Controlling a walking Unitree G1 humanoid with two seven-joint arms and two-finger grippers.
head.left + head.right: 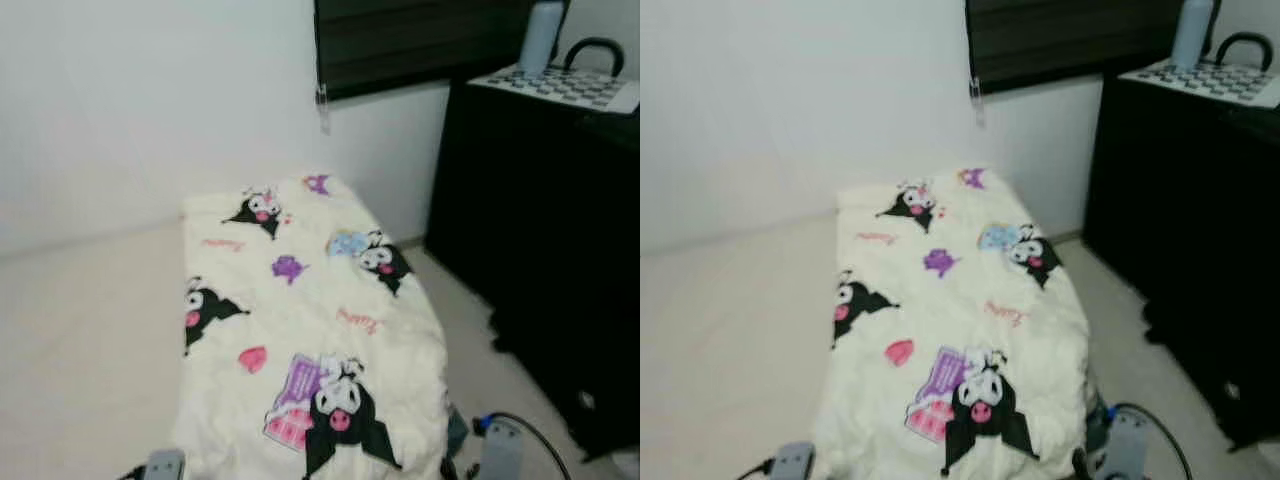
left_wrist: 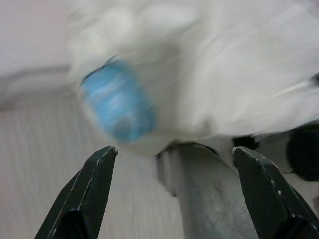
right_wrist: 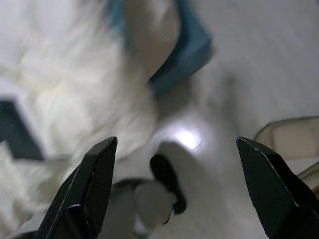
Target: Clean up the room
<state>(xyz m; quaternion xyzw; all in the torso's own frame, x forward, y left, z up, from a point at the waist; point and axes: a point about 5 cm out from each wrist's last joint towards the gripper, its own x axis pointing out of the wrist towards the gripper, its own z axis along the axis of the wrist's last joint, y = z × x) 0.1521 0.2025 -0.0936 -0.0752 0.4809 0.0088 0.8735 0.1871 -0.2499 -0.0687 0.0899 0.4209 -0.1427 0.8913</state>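
I'm standing at the near end of the bed [image 1: 215, 420], its cartoon-print blanket [image 1: 310, 310] spread flat, bare mattress [image 1: 80, 340] left, black cabinet [image 1: 540, 220] right. Left gripper [image 2: 172, 152] and right gripper [image 3: 174, 142] hang low by the blanket's near edge, jaws spread, holding nothing. I'd approach slowly, take the near corners together, and lift evenly.

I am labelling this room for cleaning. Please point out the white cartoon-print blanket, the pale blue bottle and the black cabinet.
white cartoon-print blanket [image 1: 300, 300]: left eye view, its plain middle.
pale blue bottle [image 1: 540, 38]: left eye view, its body.
black cabinet [image 1: 530, 220]: left eye view, its dark front.
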